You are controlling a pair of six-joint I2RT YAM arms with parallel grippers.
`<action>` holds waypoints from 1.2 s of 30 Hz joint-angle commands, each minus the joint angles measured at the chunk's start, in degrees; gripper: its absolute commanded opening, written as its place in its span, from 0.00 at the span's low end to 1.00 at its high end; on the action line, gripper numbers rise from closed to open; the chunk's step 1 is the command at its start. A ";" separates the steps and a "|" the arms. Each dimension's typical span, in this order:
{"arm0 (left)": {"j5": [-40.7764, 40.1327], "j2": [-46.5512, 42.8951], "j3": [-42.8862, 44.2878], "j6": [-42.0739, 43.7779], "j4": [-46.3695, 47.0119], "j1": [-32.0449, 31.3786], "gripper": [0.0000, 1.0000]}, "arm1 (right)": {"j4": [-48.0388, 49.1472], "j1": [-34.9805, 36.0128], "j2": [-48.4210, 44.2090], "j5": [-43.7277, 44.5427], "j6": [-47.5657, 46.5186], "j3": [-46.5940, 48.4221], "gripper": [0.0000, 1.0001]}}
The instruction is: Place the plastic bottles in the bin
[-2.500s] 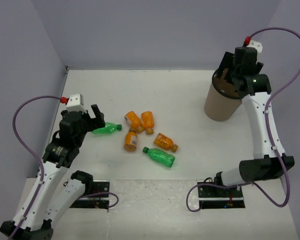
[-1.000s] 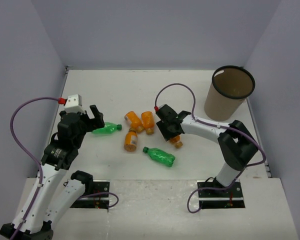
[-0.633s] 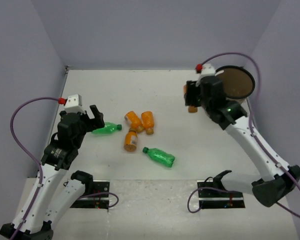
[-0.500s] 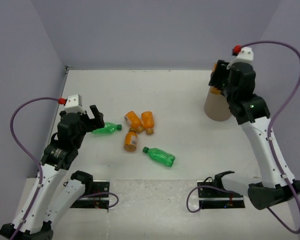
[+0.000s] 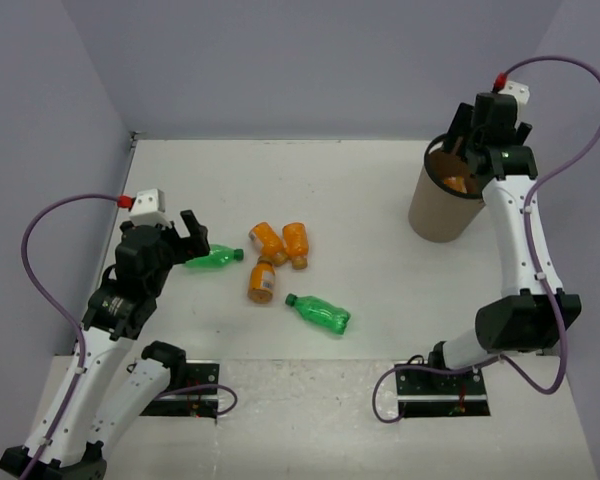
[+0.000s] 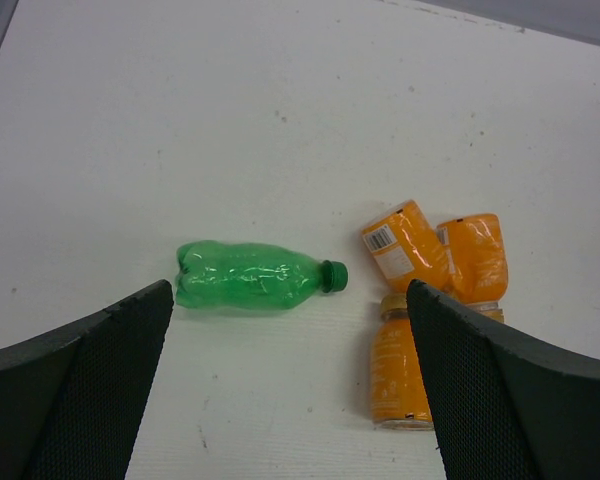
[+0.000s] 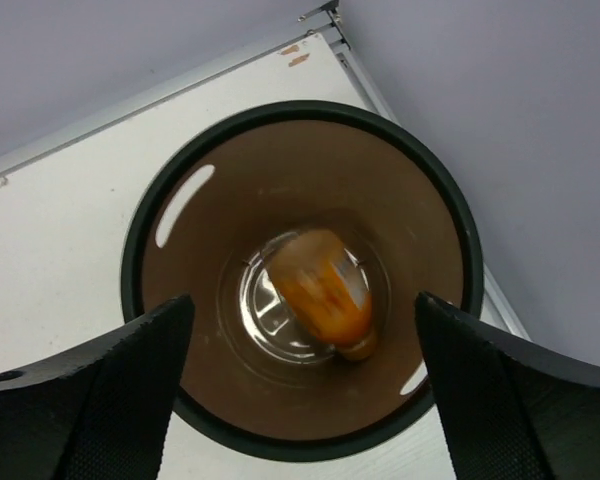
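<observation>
Hovering over bin (image 7: 132, 262), table (image 5: 380, 260) 2 o'clock: right claw (image 7: 302, 297) apart, orange bottle (image 7: 320, 285) inside. Left claw (image 6: 288, 285) apart above green bottle (image 6: 245, 275).

Lab rig: white table (image 5: 360, 200) w/ lilac walls (image 5: 310, 70).

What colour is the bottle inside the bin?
Orange. The bottle shows best in the right wrist view, looking straight down into the bin.
</observation>
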 commanded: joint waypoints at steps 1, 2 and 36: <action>0.87 0.21 -0.42 1.82 2.89 -0.15 1.00 | -2.85 -0.01 -0.33 0.98 1.51 6.73 0.95; 0.78 0.12 -0.51 1.74 2.89 -0.06 1.00 | -3.38 0.16 -0.94 -1.55 1.86 7.26 0.99; -1.33 0.47 -0.07 1.12 2.02 -0.06 1.00 | 3.82 63.89 14.69 -11.85 -3.49 -32.73 0.88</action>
